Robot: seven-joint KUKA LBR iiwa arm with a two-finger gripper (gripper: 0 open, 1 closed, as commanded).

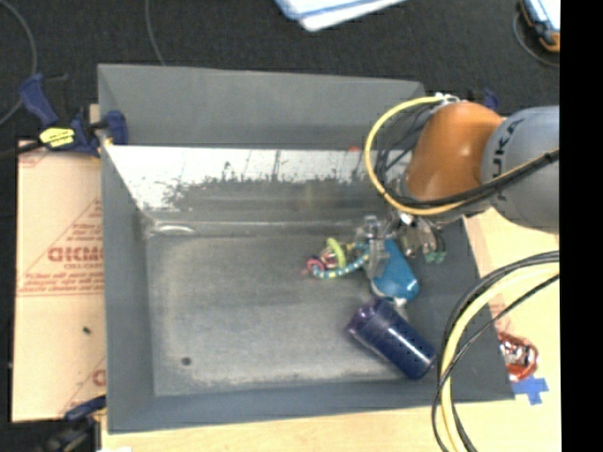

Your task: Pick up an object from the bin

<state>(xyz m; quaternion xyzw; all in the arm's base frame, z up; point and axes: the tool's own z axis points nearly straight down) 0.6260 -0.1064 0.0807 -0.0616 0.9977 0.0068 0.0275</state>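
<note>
The gripper (379, 243) is hanging just beyond the dark blue cup (389, 339), over a light blue lump (398, 279) lying against that cup, with a multicoloured beaded string (332, 260) lying up-left of it. How far the gripper is opening, I cannot tell.

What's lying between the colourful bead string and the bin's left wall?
Nothing. In the camera view, the grey bin floor is bare from the bead string across to the left wall.
</note>
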